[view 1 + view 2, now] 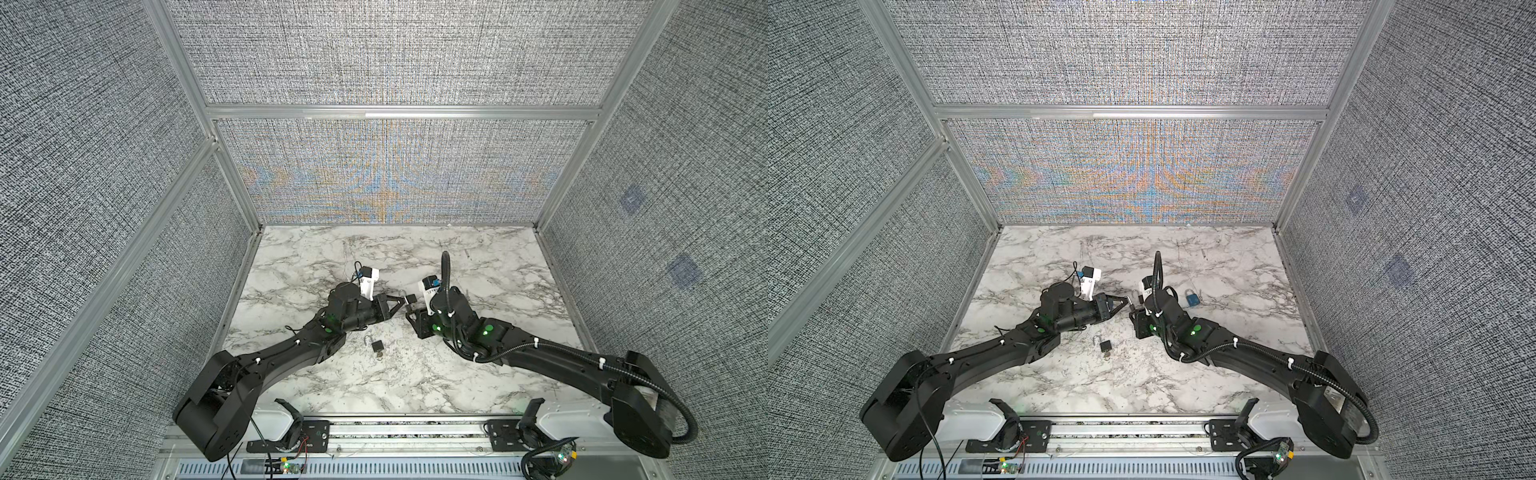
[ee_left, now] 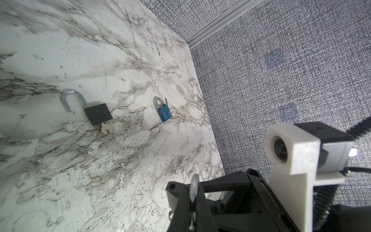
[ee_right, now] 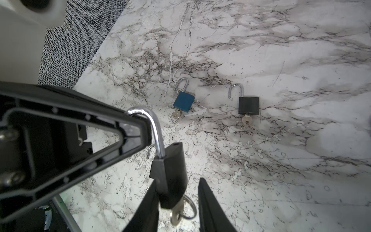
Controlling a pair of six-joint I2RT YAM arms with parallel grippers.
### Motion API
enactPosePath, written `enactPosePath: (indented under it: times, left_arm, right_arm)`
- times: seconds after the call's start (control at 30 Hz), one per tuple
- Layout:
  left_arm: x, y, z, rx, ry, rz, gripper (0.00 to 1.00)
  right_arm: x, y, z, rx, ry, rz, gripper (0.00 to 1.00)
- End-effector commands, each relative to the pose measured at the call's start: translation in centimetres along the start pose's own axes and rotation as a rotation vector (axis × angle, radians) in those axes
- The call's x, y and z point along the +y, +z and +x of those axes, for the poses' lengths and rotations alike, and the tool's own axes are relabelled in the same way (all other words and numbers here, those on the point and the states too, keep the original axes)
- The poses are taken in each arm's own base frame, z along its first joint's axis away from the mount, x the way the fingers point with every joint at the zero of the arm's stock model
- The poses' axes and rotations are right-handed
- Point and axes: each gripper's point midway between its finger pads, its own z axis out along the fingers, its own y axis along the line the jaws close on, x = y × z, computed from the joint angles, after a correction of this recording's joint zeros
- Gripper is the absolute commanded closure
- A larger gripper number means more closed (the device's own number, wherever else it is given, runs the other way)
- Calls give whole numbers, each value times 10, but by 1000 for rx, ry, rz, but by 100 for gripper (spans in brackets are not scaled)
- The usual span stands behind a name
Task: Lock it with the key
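A black padlock (image 3: 170, 174) hangs in the air between the arms, its silver shackle (image 3: 155, 130) swung open. My left gripper (image 2: 193, 200) is shut on that shackle (image 2: 194, 185); in both top views it reaches in from the left (image 1: 400, 302) (image 1: 1123, 303). The key (image 3: 176, 216) sticks out of the padlock's bottom, with a ring on it. My right gripper (image 3: 178, 211) is open around the padlock body. One of its fingers (image 3: 148, 209) lies against the body and a gap shows on the other side.
A second black padlock (image 1: 376, 345) (image 3: 249, 105), shackle open and key inserted, lies on the marble table (image 1: 332, 386) near the front of the arms. A blue padlock (image 1: 1192, 298) (image 3: 183, 101) with a key lies beyond the right arm. Fabric walls close in three sides.
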Motion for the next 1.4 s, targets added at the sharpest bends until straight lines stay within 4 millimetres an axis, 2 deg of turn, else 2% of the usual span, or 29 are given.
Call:
enactPosePath:
  times: [0.0,0.53,1.2,1.37]
  left_arm:
    - [-4,-1,-4,-11,15,4,100]
    - [-6,-1,-3,-8,15,7,100]
    - [-6,2,0,-1,11,13,100]
    - [-8,1,0,-3,12,19,100]
  right_arm:
    - [3,1,-11,-39,-9,-2,69]
    - [0,3,-15,-55,-21,32,73]
    - [-2,3,-21,-76,-31,50,72]
    - [-3,2,-23,-84,-37,59,83]
